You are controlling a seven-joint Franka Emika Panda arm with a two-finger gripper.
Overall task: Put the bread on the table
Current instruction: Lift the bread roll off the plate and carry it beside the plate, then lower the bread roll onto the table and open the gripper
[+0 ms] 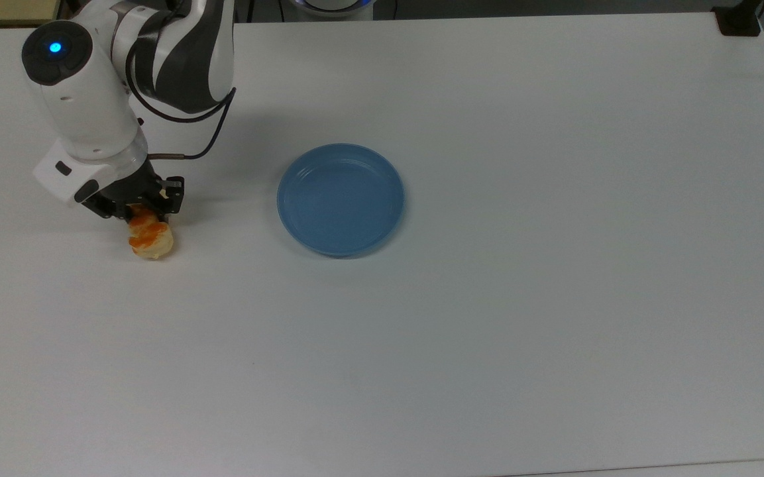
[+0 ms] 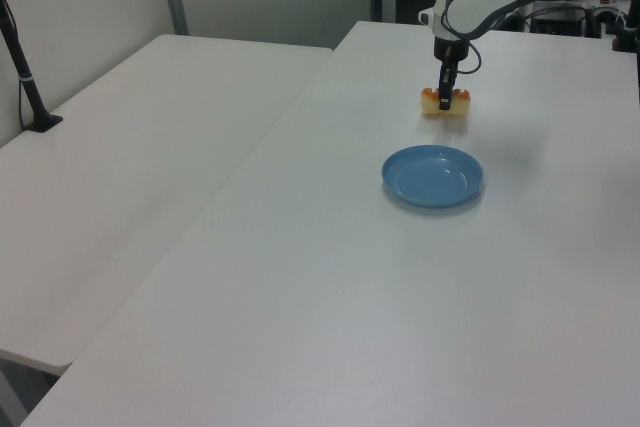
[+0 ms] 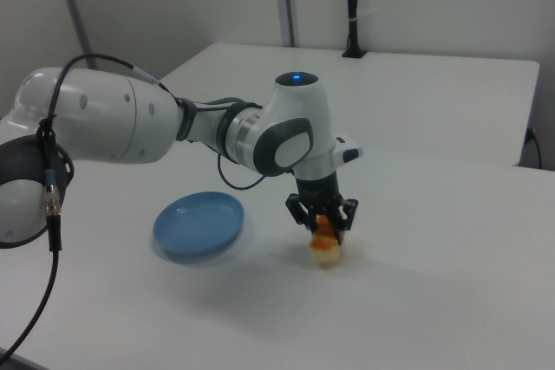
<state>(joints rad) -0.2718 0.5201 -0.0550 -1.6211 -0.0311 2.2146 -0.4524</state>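
Observation:
The bread (image 1: 150,240) is a pale-tan roll with orange patches, resting on the white table (image 1: 488,331) at the top view's left. My gripper (image 1: 140,213) is opening around the bread from above. In the left view the bread (image 2: 445,104) rests on the table beyond the blue plate, with the gripper (image 2: 445,97) opening around its middle. The right view has the bread (image 3: 325,249) under the gripper (image 3: 323,224), right of the plate.
An empty round blue plate (image 1: 340,199) lies near the table's middle, well apart from the bread. A second white table (image 2: 120,177) stands alongside at the left view's left, with a black post (image 2: 25,77) on it.

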